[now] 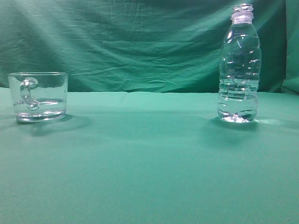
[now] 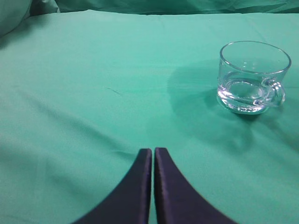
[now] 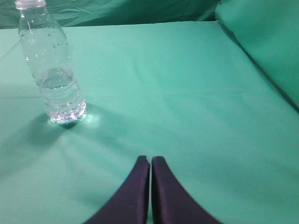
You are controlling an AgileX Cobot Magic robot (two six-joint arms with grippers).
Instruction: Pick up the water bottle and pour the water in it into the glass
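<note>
The water bottle [image 1: 239,65] stands upright at the right of the green table, uncapped, with water [image 1: 238,100] filling roughly its lower third. It also shows in the right wrist view [image 3: 52,65] at the upper left, far ahead and left of my right gripper [image 3: 150,159], which is shut and empty. The glass [image 1: 38,96] stands at the left with its handle facing the camera and a little water at its bottom. In the left wrist view the glass [image 2: 252,77] is at the upper right, well ahead of my left gripper [image 2: 153,151], which is shut and empty. Neither gripper shows in the exterior view.
A green cloth [image 1: 149,158] covers the table and a green curtain [image 1: 140,42] hangs behind it. A raised green fold [image 3: 266,46] rises at the right of the right wrist view.
</note>
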